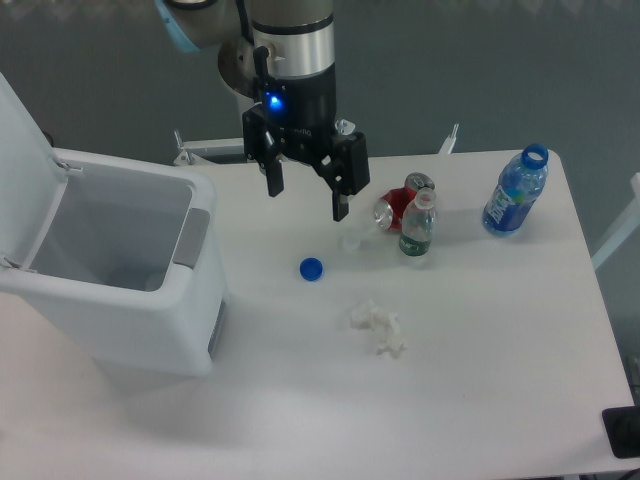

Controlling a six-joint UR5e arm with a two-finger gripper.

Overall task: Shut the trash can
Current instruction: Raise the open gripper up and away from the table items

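Note:
The trash can [190, 330] is a large white boxy bin at the left of the table. Its flat white lid [22, 150] stands swung up and back at the far left, leaving the grey inside exposed. A grey latch [192, 238] sits on the rim facing the table's middle. My gripper [307, 202] hangs above the table to the right of the bin, apart from it. It is open, with black fingers spread and nothing between them.
A blue bottle cap [311, 268] lies below the gripper. A red can [397, 208] lies on its side behind a small green-label bottle [417, 228]. A blue bottle [515, 192] without cap stands far right. Crumpled white paper [379, 326] lies near the centre.

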